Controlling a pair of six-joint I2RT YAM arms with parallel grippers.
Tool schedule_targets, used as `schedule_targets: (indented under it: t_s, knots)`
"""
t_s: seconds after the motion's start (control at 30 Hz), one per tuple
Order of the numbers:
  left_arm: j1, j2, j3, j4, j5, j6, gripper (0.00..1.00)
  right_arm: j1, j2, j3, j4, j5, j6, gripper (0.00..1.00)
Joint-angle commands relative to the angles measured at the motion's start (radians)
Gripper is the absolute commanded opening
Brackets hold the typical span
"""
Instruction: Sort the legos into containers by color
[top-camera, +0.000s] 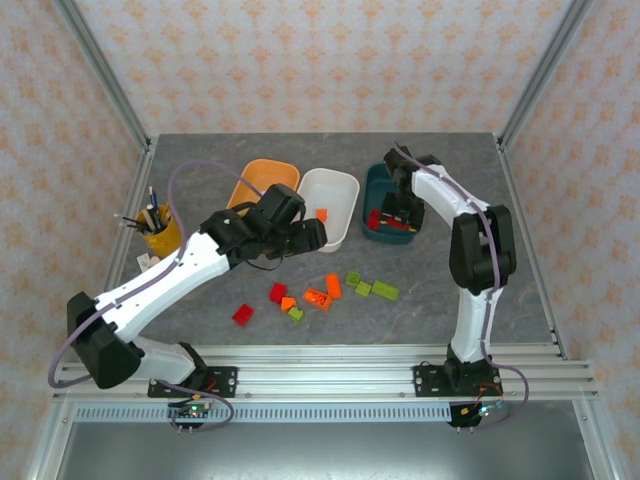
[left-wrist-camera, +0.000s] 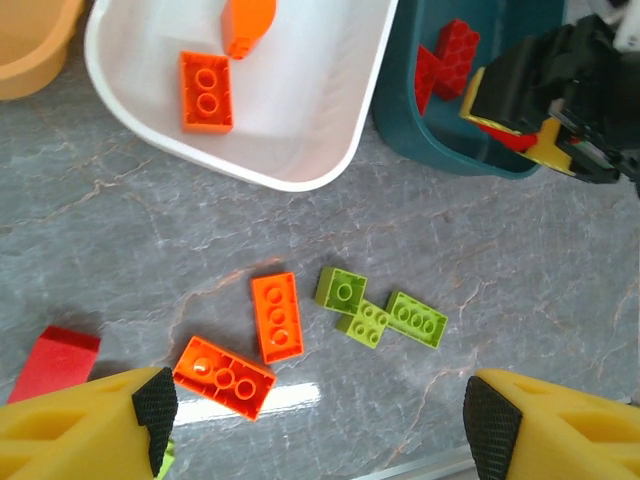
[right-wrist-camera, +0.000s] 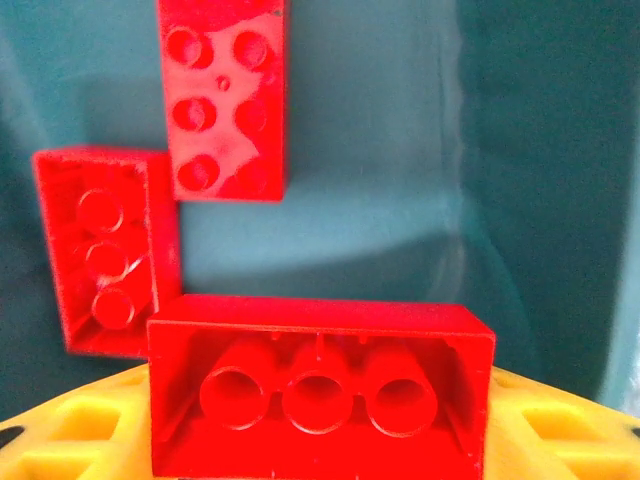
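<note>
My left gripper (left-wrist-camera: 323, 430) hangs open above the loose legos on the table, with nothing between its fingers (left-wrist-camera: 155, 405). Below it lie two orange legos (left-wrist-camera: 277, 316), three lime green ones (left-wrist-camera: 417, 318) and a red one (left-wrist-camera: 55, 360). The white container (left-wrist-camera: 330, 165) holds two orange legos (left-wrist-camera: 206, 90). My right gripper (top-camera: 398, 212) sits low inside the dark teal container (top-camera: 372, 190), shut on a red lego (right-wrist-camera: 320, 385) held underside toward the camera. Two red legos (right-wrist-camera: 222, 100) lie on the teal floor (right-wrist-camera: 400, 150) beneath it. The orange container (top-camera: 262, 178) stands at the far left.
A yellow pencil cup (top-camera: 160, 232) stands at the left, beside my left arm. More loose legos, red (top-camera: 242, 314) and orange (top-camera: 288, 303), lie near the table's front edge. The three containers stand side by side.
</note>
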Motion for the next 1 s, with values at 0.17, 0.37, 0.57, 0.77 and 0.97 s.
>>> schedule_targets:
  t_s: [0.17, 0.37, 0.57, 0.77, 0.97]
  knots:
    - [-0.008, 0.019, 0.025, -0.014, -0.082, 0.008, 0.79, 0.008, 0.094, 0.09, -0.072, -0.025, -0.026, 0.62]
    - [-0.008, -0.002, 0.002, -0.052, -0.113, -0.009, 0.79, 0.006, 0.088, 0.1, -0.065, -0.005, -0.026, 0.78]
    - [-0.008, -0.044, -0.03, -0.108, -0.141, -0.038, 0.79, 0.016, 0.033, 0.212, -0.1, 0.005, -0.048, 0.82]
    - [-0.004, -0.091, -0.07, -0.215, -0.162, -0.139, 0.79, 0.086, -0.147, 0.258, -0.078, 0.077, -0.086, 0.79]
    - [0.003, -0.142, -0.151, -0.228, -0.128, -0.2, 0.78, 0.211, -0.579, -0.117, 0.22, 0.037, -0.098, 0.78]
